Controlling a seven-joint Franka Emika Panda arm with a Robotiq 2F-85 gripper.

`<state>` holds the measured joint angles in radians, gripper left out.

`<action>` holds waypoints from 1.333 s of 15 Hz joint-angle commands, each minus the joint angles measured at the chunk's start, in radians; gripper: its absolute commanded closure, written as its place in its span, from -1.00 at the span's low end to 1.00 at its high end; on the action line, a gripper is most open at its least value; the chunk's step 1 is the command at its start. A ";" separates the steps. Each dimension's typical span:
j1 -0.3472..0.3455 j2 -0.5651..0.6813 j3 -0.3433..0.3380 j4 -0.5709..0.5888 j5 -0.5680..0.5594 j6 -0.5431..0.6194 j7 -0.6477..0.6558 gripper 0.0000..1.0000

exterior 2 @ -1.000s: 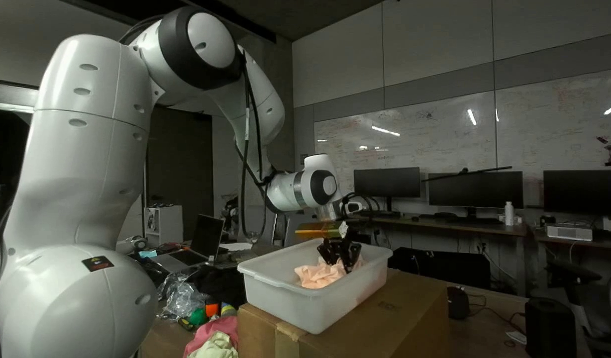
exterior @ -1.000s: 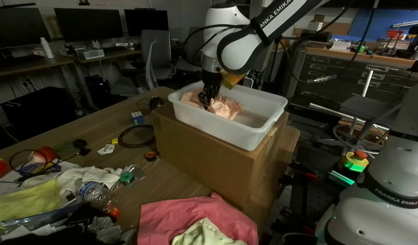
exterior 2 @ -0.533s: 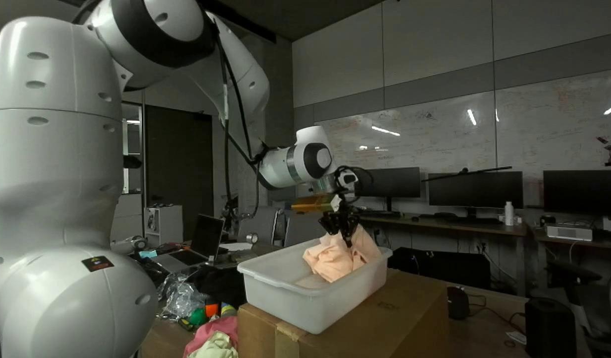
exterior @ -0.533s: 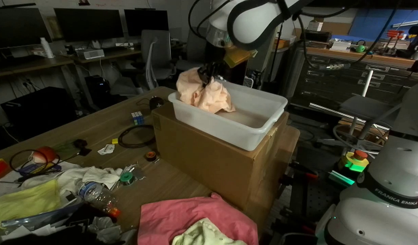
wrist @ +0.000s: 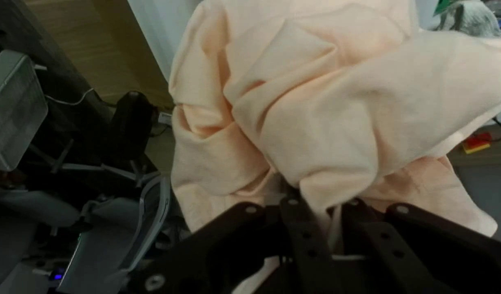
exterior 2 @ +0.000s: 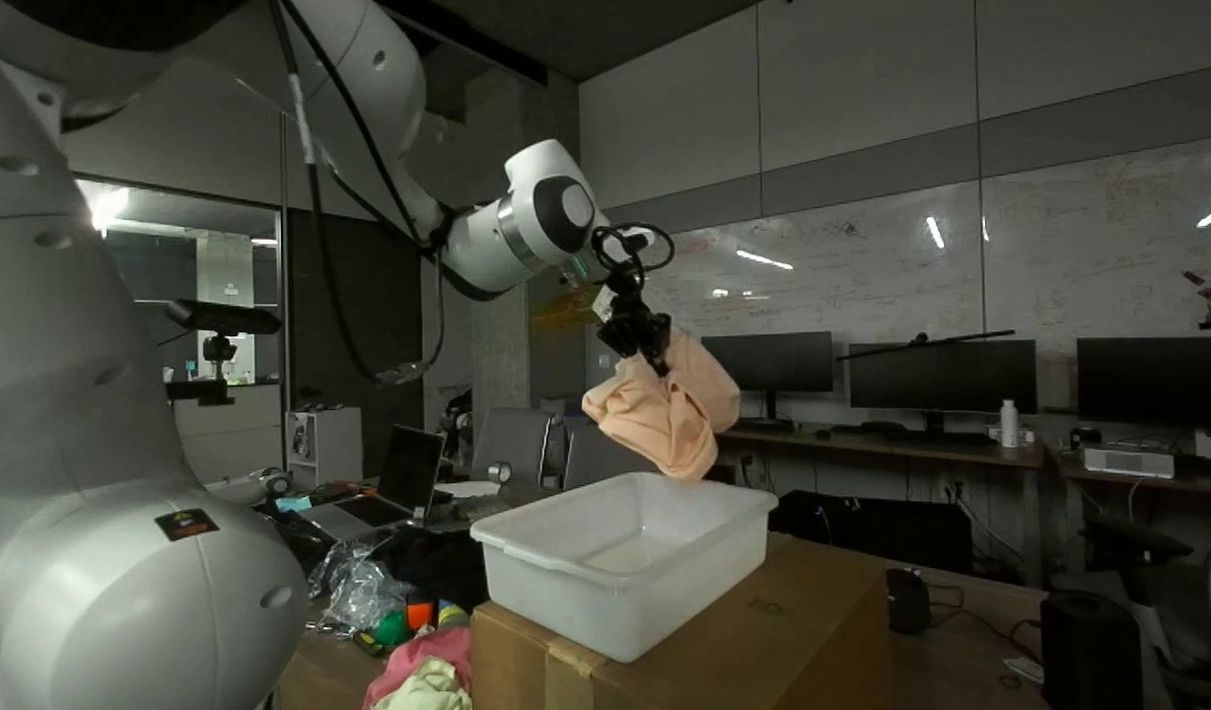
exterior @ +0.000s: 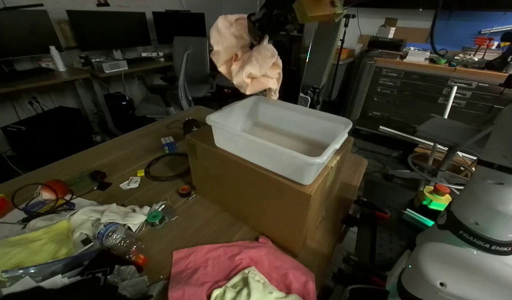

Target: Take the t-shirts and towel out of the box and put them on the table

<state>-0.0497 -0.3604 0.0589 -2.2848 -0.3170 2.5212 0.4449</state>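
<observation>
1. Arm (exterior 2: 73,325): glossy white, rounded segments, dotted with grey oval recesses (exterior 2: 52,239).
2. Ring (exterior 2: 549,222): black, surrounds a white disc (exterior 2: 578,204).
3. Collar (exterior 2: 517,235): silver, metallic, narrow, near the ring.
4. Band (exterior: 487,241): black, reads "FRANKA EMIKA" in white.
5. Sticker (exterior 2: 186,524): dark, bears yellow and red.
6. Cables (exterior 2: 317,202): black, looping; one has a pale sleeve (exterior 2: 303,113).
7. Block (exterior: 318,10): amber-yellow, boxy.
8. Gripper (wrist: 324,202): black fingers (wrist: 389,245), small round holes (wrist: 306,235), bare-metal screws (wrist: 155,282).

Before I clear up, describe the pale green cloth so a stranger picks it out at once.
On the wooden table, find the large cardboard carton bearing the white tub. Beside the carton lies a spread pink cloth; the pale green cloth is crumpled on top of it. Its light colour and bunched folds set it apart from the flatter pink.
</observation>
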 commanded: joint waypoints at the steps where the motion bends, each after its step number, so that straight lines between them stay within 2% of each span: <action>1: -0.050 -0.074 0.116 -0.005 -0.070 -0.037 0.069 0.87; 3: -0.030 -0.080 0.178 0.005 -0.088 -0.089 0.049 0.87; 7: 0.085 -0.073 0.267 0.010 -0.045 -0.147 -0.049 0.87; 10: 0.198 -0.068 0.285 0.012 0.034 -0.154 -0.138 0.87; 13: 0.311 -0.053 0.261 0.025 0.184 -0.156 -0.262 0.86; 14: 0.341 -0.047 0.251 0.025 0.233 -0.159 -0.311 0.28; 17: 0.414 -0.023 0.216 0.033 0.363 -0.212 -0.472 -0.06; 19: 0.438 -0.014 0.195 0.044 0.417 -0.307 -0.570 -0.38; 20: 0.428 -0.008 0.195 0.051 0.405 -0.379 -0.594 -0.55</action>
<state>0.3571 -0.3960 0.2908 -2.2808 0.0511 2.2798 -0.0324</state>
